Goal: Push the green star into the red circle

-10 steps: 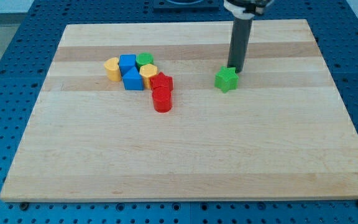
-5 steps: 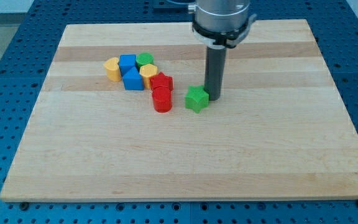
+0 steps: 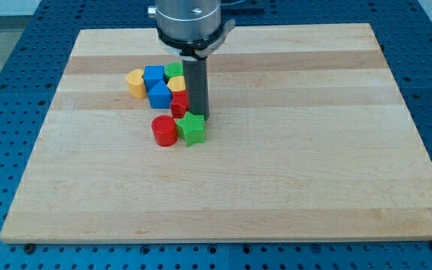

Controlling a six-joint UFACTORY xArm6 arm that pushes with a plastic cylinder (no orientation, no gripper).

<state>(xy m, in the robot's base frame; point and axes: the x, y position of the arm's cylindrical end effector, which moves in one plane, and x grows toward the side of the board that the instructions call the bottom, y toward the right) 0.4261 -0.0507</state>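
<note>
The green star (image 3: pixel 192 129) lies on the wooden board (image 3: pixel 291 172), touching the red circle (image 3: pixel 164 130) on its left. My tip (image 3: pixel 199 118) stands just above and right of the star, touching or nearly touching it. The dark rod rises from there and hides part of a second red block (image 3: pixel 178 104) behind it.
A cluster sits toward the view's top left of the star: a yellow block (image 3: pixel 135 82), a blue cube (image 3: pixel 154 76), a blue block (image 3: pixel 160 95), a green block (image 3: pixel 174 70) and a yellow block (image 3: pixel 177 84), partly hidden by the rod.
My tip has moved left and slightly down, pushing the green star left into the red circle. The red circle has slid down-left, away from the other red block.
</note>
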